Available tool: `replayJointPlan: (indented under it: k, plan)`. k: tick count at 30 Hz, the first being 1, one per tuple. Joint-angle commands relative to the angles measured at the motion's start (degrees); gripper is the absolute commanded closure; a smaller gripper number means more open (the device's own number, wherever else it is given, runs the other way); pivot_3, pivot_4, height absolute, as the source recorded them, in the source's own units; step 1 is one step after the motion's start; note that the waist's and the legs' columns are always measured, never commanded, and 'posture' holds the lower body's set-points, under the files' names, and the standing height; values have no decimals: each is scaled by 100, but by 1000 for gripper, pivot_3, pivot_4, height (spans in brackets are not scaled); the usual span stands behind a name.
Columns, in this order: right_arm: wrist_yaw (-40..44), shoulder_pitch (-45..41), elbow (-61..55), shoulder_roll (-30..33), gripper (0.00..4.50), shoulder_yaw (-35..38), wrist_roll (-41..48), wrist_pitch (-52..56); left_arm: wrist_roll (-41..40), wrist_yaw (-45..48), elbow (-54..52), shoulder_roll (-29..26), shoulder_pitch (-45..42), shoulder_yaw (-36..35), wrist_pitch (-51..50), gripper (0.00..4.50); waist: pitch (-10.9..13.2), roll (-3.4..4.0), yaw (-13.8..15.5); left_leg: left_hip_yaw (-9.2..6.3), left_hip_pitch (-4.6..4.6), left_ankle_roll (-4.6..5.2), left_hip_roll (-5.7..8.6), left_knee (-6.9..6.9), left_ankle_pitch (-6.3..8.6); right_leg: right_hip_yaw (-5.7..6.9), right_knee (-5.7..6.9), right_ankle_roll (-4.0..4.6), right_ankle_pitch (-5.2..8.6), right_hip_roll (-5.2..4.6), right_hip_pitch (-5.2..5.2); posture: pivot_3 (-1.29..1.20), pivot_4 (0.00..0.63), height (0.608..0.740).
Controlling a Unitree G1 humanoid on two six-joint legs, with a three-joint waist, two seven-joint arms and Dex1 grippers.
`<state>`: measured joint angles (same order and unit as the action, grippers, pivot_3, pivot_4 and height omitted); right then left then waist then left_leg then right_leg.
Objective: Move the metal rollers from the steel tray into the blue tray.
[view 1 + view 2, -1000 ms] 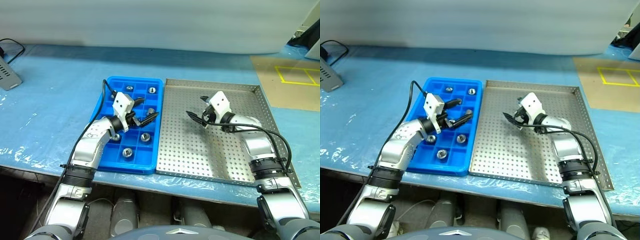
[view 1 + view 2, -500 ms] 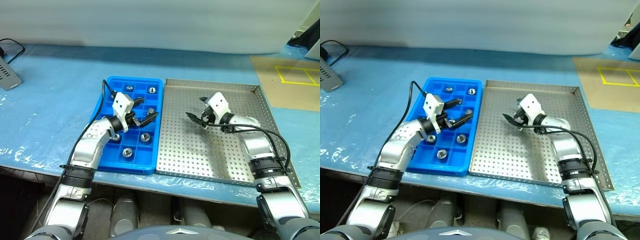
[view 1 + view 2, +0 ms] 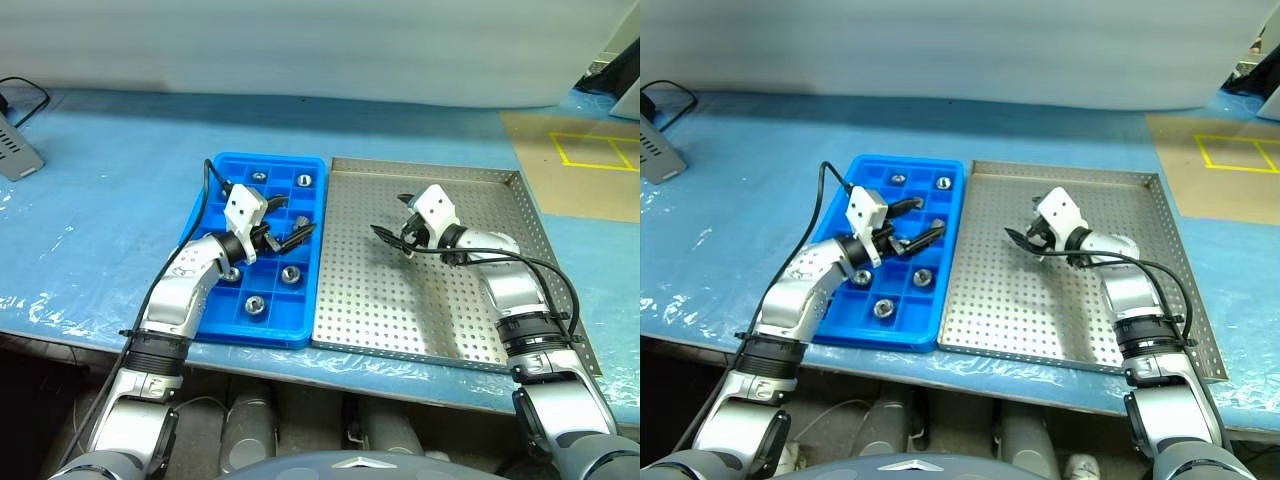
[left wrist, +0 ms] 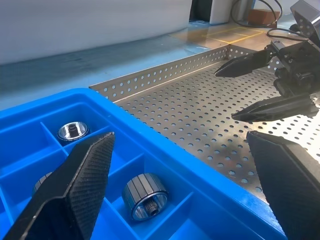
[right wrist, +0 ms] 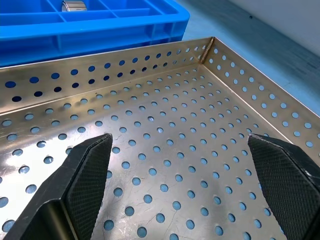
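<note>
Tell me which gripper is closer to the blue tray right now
Left. The left gripper hovers directly over the blue tray, above its compartments. The right gripper is off to the side, over the steel tray.

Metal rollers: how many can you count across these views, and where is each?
6 metal rollers, all in the blue tray: two in the far row, one under the left end effector, two nearer, one nearest. The arm may hide more.
</note>
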<state>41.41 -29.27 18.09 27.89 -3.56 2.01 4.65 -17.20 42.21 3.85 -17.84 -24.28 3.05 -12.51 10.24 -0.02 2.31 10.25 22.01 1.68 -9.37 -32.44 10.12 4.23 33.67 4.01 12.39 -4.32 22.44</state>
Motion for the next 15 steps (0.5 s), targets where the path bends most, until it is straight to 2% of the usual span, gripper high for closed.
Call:
replayJointPlan:
  k: [1,15]
  plan:
    - [21,-140,-64,5,0,3,9,-133,-7,-3,-218,-28,-10,-31,61,39,0,0,0,0,0,0,0,0,0,0,0,0,0,0,0,-76,150,740]
    - [41,-121,-84,2,0,-17,-38,-128,-7,2,-231,-35,6,-28,55,39,0,0,1,0,0,0,0,0,0,0,0,0,0,0,0,-75,150,740]
